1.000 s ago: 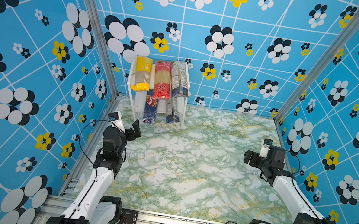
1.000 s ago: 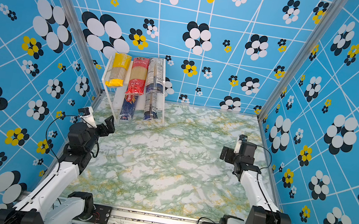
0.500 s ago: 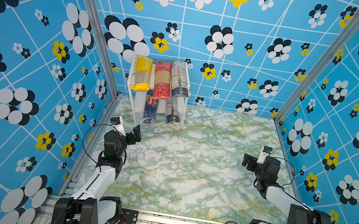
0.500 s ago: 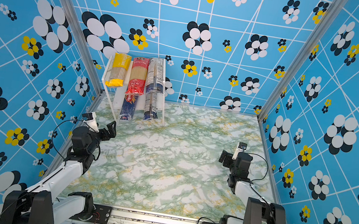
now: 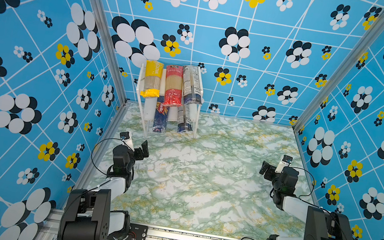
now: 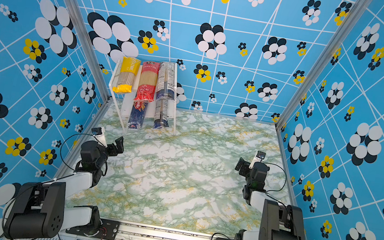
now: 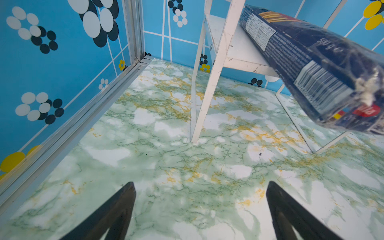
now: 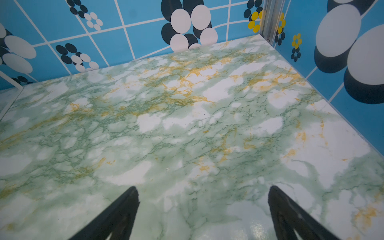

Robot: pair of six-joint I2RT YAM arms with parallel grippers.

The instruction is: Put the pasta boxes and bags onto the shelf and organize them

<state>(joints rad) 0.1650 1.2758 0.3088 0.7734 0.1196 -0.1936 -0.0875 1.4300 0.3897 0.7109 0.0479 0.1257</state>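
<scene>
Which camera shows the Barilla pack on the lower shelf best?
Left wrist view: the Barilla pack sits close, barcode and label clear. Both top views show the pack small, far end hidden by the red bag. The right wrist view misses it.

"barilla" on the dark blue box (image 5: 160, 118) in both top views, "500 g" on its side

The surface (image 8: 187, 124) is finished smooth and marble-patterned, with a faint sheen. The shelf (image 7: 216, 68) is coated in matt white paint, scuffed at its edges, and the dark blue pack (image 7: 311, 68) is wrapped in glossy, wrinkled clear film. The corner post (image 7: 133, 31) is seen as brushed metal.
</scene>
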